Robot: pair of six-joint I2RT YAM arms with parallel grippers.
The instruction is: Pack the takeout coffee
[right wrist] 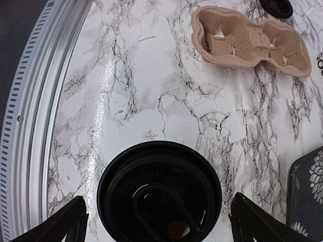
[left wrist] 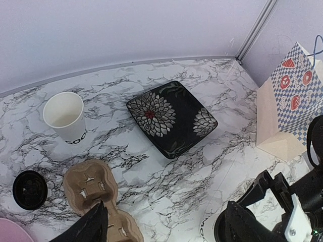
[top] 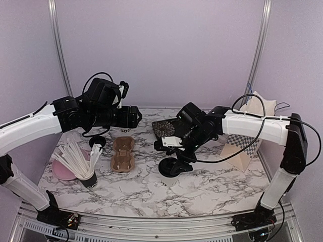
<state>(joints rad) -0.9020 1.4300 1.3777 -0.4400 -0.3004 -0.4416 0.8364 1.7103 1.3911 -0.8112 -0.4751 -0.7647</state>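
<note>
One takeout coffee cup, white with a black lid (right wrist: 159, 194), stands near the table's front middle (top: 171, 168). My right gripper (right wrist: 161, 224) is open around it, a finger on each side, with a gap showing between each finger and the lid. A second white paper cup (left wrist: 64, 117) with dark lettering stands lidless at the back left. Its loose black lid (left wrist: 30, 189) lies on the table beside the brown cup tray (left wrist: 91, 191). My left gripper (left wrist: 166, 229) hangs open over the tray's right edge, with nothing between its fingers.
A black floral square plate (left wrist: 171, 117) lies at the back centre. A checked paper bag (left wrist: 290, 106) stands at the right. A black cup of white sticks (top: 83, 169) and a pink plate (top: 63, 170) sit at the front left.
</note>
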